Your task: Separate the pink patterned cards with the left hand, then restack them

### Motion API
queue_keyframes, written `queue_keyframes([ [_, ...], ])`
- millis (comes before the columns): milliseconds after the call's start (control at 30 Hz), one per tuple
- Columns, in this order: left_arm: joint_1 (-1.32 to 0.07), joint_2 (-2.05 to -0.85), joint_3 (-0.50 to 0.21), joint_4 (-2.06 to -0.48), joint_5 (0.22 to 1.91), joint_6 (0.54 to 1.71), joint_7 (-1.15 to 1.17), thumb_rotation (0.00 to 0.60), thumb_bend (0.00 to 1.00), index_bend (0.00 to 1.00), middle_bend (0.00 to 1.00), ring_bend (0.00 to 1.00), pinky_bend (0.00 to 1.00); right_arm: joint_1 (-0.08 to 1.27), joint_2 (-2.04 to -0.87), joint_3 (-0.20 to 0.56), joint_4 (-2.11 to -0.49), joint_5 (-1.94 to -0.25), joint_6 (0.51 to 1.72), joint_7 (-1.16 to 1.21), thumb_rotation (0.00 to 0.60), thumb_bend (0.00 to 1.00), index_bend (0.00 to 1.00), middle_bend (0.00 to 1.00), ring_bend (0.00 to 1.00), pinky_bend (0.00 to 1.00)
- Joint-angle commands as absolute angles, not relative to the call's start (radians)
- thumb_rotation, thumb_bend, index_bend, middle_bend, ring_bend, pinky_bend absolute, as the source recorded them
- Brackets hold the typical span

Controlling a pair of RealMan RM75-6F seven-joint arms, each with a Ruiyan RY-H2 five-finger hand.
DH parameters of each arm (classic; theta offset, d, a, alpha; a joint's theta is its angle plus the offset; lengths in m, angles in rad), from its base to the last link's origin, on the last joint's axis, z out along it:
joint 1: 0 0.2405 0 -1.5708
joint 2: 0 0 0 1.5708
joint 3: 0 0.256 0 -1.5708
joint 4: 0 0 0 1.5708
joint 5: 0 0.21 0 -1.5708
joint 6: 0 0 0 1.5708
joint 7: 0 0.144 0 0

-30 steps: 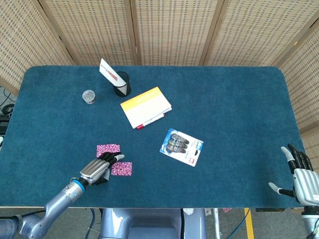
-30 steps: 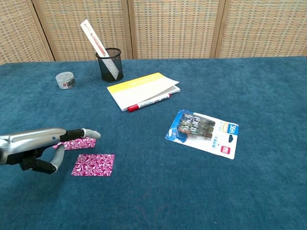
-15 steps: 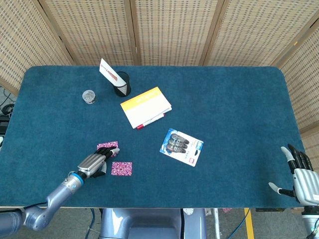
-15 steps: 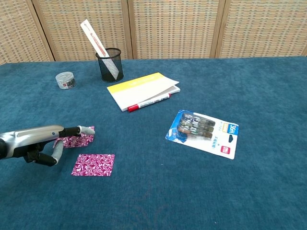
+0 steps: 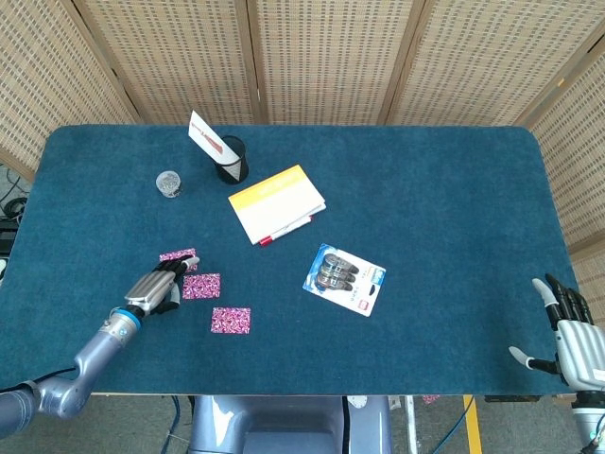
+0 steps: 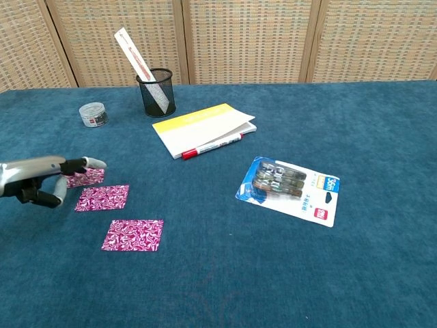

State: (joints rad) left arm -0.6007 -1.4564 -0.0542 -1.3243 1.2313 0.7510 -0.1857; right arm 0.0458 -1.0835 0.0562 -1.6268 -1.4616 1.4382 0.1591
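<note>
Left hand (image 5: 154, 288) fingers extended, pressing farthest pink card (image 6: 87, 178); three cards apart.

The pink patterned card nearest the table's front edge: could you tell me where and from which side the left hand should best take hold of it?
The nearest pink card lies flat on the blue table cloth, apart from the others. Probably best to come from above on its left, where the left hand is, press a short edge, then pinch it.

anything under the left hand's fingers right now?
A pink card lies under the left hand, partly covered by its fingers. Two more cards lie bare beside it. Whether further cards sit under the covered one can't be seen.
</note>
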Motion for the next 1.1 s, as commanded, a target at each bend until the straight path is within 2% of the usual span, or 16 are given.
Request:
queue_keyframes([
  [33, -0.593, -1.441, -0.064, -1.324, 1.242, 0.777, -0.196, 0.6, 1.0, 0.0, 0.0, 0.0, 0.0, 0.046, -1.083, 0.056, -1.627, -1.461, 1.438, 0.159, 0.6, 0.13, 0.0, 0.0, 0.0, 0.0],
  [100, -0.586, -1.431, -0.068, -1.333, 1.256, 0.804, -0.198, 0.6, 0.97, 0.0, 0.0, 0.0, 0.0, 0.046, -1.083, 0.056, -1.627, -1.461, 1.438, 0.158, 0.6, 0.13, 0.0, 0.0, 0.0, 0.0],
  [167, -0.566, -1.413, -0.067, -1.352, 1.299, 0.888, -0.161, 0.6, 0.8, 0.0, 0.0, 0.0, 0.0, 0.046, -1.084, 0.056, -1.628, -1.461, 1.438, 0.156, 0.6, 0.13, 0.0, 0.0, 0.0, 0.0],
  [233, -0.552, -1.405, -0.061, -1.376, 1.307, 0.927, -0.106, 0.6, 0.5, 0.01, 0.0, 0.0, 0.0, 0.046, -1.084, 0.056, -1.629, -1.461, 1.438, 0.155, 0.6, 0.13, 0.0, 0.0, 0.0, 0.0],
  [300, -0.55, -1.396, -0.059, -1.408, 1.29, 0.928, -0.06, 0.6, 0.36, 0.08, 0.0, 0.0, 0.0, 0.046, -1.084, 0.056, -1.629, -1.461, 1.439, 0.153, 0.6, 0.13, 0.0, 0.0, 0.0, 0.0],
  [333, -0.551, -1.393, -0.06, -1.417, 1.282, 0.924, -0.048, 0.6, 0.34, 0.12, 0.0, 0.0, 0.0, 0.046, -1.084, 0.056, -1.629, -1.461, 1.439, 0.153, 0.6, 0.13, 0.0, 0.0, 0.0, 0.0],
  [400, -0.555, -1.389, -0.065, -1.438, 1.255, 0.915, -0.014, 0.6, 0.33, 0.2, 0.0, 0.0, 0.0, 0.045, -1.084, 0.056, -1.629, -1.462, 1.44, 0.154, 0.6, 0.13, 0.0, 0.0, 0.0, 0.0],
  [433, -0.558, -1.39, -0.069, -1.446, 1.24, 0.91, 0.003, 0.6, 0.33, 0.21, 0.0, 0.0, 0.0, 0.045, -1.084, 0.056, -1.629, -1.462, 1.44, 0.155, 0.6, 0.13, 0.0, 0.0, 0.0, 0.0],
  [733, -0.608, -1.424, -0.097, -1.46, 1.072, 0.83, 0.138, 0.6, 0.34, 0.24, 0.0, 0.0, 0.0, 0.046, -1.081, 0.055, -1.628, -1.462, 1.436, 0.166, 0.6, 0.13, 0.0, 0.0, 0.0, 0.0],
  [1100, -0.629, -1.476, -0.1, -1.461, 0.959, 0.86, 0.26, 0.6, 0.31, 0.25, 0.0, 0.0, 0.0, 0.047, -1.08, 0.054, -1.626, -1.464, 1.435, 0.172, 0.6, 0.13, 0.0, 0.0, 0.0, 0.0],
])
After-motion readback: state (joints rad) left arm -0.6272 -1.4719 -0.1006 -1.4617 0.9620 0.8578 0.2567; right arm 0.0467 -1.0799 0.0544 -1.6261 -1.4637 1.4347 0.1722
